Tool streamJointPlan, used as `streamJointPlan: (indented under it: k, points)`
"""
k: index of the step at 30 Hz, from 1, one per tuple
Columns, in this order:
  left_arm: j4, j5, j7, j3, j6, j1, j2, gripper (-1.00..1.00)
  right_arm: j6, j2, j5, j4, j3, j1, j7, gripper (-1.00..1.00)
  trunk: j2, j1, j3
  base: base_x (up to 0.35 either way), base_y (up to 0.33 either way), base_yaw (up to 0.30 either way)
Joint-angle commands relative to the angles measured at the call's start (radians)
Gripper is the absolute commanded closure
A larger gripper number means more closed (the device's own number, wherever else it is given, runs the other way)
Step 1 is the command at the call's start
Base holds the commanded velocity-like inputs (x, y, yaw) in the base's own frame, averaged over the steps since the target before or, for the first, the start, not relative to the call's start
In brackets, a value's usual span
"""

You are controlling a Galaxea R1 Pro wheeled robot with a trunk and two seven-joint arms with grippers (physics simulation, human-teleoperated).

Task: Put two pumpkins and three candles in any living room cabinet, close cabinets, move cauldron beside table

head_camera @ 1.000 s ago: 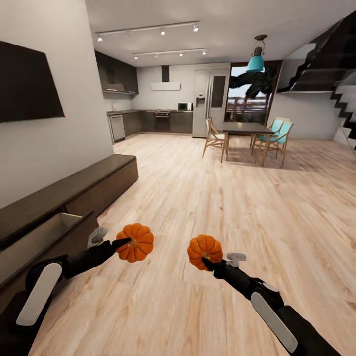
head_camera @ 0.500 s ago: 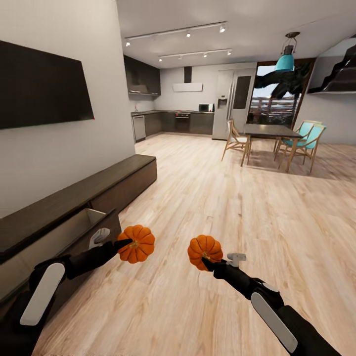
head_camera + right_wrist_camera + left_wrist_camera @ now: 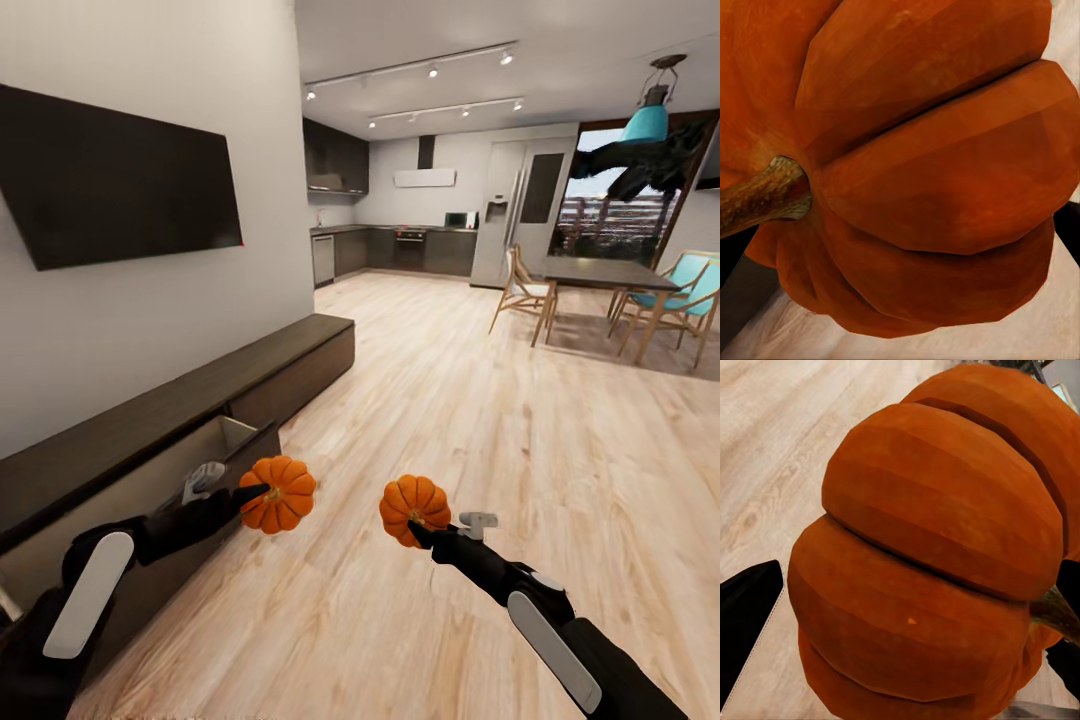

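Pumpkins [image 3: 278, 494] [image 3: 414, 508] are gripped by left hand [image 3: 250, 492] and right hand [image 3: 415, 525]; open cabinet [image 3: 180, 440] drawer edge possibly clipped on approach.

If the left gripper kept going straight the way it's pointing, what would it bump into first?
The left gripper already holds a pumpkin and points forward and a bit right, past the cabinet's open drawer. Ahead looks like bare floor, so probably nothing soon, though depth is hard to judge.
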Motion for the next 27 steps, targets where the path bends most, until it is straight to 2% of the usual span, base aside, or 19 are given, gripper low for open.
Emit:
streamJointPlan:
  k: [1, 25, 27]
  points:
    - [0.0, 0.0, -0.007, 0.001, 0.005, -0.001, -0.001, 1.0, 0.003, -0.001, -0.008, -0.001, 0.001, -0.001, -0.001, 1.0, 0.007, -0.004, 0.002, 0.0, 0.0, 0.266]
    - [0.0, 0.0, -0.01, 0.001, 0.005, -0.001, 0.0, 1.0, 0.001, -0.001, -0.009, 0.005, 0.001, -0.001, -0.001, 1.0, 0.175, -0.096, 0.078, 0.0, 0.0, 0.266]
    - [-0.001, 0.0, -0.015, 0.0, 0.005, 0.0, 0.0, 1.0, 0.001, -0.001, -0.01, 0.01, 0.0, -0.001, -0.001, 1.0, 0.175, -0.096, 0.078, 0.0, 0.0, 0.266]
